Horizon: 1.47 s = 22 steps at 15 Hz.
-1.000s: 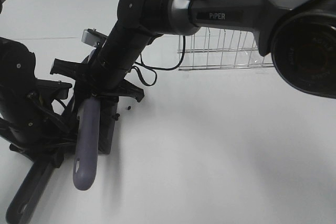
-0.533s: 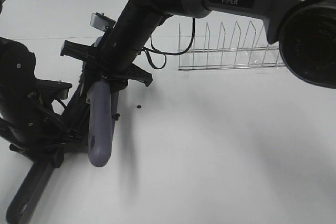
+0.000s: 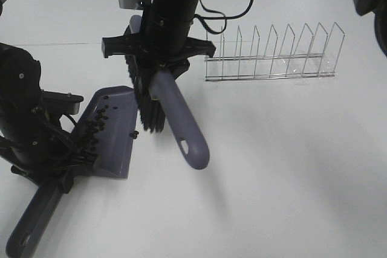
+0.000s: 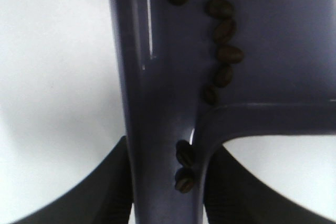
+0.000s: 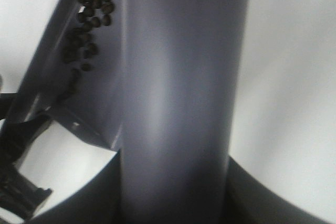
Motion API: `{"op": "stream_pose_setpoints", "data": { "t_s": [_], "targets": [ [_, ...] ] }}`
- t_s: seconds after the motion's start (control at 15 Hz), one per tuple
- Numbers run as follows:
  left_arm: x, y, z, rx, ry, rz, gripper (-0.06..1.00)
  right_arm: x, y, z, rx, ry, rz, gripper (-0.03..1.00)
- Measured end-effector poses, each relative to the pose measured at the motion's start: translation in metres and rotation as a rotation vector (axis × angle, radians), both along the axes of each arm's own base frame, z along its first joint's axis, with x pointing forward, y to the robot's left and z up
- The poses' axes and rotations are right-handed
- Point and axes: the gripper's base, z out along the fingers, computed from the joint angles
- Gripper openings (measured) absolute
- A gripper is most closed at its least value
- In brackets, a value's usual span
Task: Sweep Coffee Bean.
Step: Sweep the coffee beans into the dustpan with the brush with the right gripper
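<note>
A purple dustpan [image 3: 115, 143] lies on the white table at the left, with several coffee beans [image 3: 95, 128] in its tray; a couple of beans sit at its lip. My left gripper [image 3: 59, 176] is shut on the dustpan handle [image 4: 157, 129], and beans [image 4: 223, 30] lie along the pan's back wall. My right gripper [image 3: 158, 67] is shut on the purple brush handle [image 3: 181, 125] and holds the brush tilted, its black bristles [image 3: 148, 110] just right of the pan's lip. The right wrist view shows the brush handle [image 5: 178, 103] and the beans [image 5: 89, 19] in the pan.
A clear wire rack [image 3: 272, 52] stands at the back right. The left arm's black body [image 3: 21, 107] fills the left edge. The dustpan's long handle end [image 3: 27, 228] points to the front left corner.
My right arm has lifted and swung the brush up and to the right, off the dustpan. The pan's tray and the beans in it now show. The left arm has not moved.
</note>
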Motion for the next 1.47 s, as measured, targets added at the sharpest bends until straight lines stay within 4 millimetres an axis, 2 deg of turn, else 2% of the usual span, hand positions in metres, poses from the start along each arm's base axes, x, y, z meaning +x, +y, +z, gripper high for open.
{"op": "stream_pose_setpoints", "data": {
  "t_s": [0.2, 0.4, 0.93, 1.47],
  "targets": [
    [0.000, 0.000, 0.001, -0.001, -0.002, -0.001, 0.34, 0.007, -0.016, 0.019, -0.123, -0.141, 0.023, 0.29],
    [0.000, 0.000, 0.002, -0.005, -0.006, 0.001, 0.34, 0.007, -0.019, 0.026, -0.131, -0.164, 0.025, 0.29],
    [0.000, 0.000, 0.002, -0.007, -0.005, 0.003, 0.34, 0.006, -0.018, 0.026, -0.127, -0.163, 0.043, 0.29],
    [-0.001, 0.003, 0.002, 0.009, 0.011, 0.030, 0.34, -0.002, -0.032, 0.000, -0.254, -0.114, 0.074, 0.29]
  ]
}}
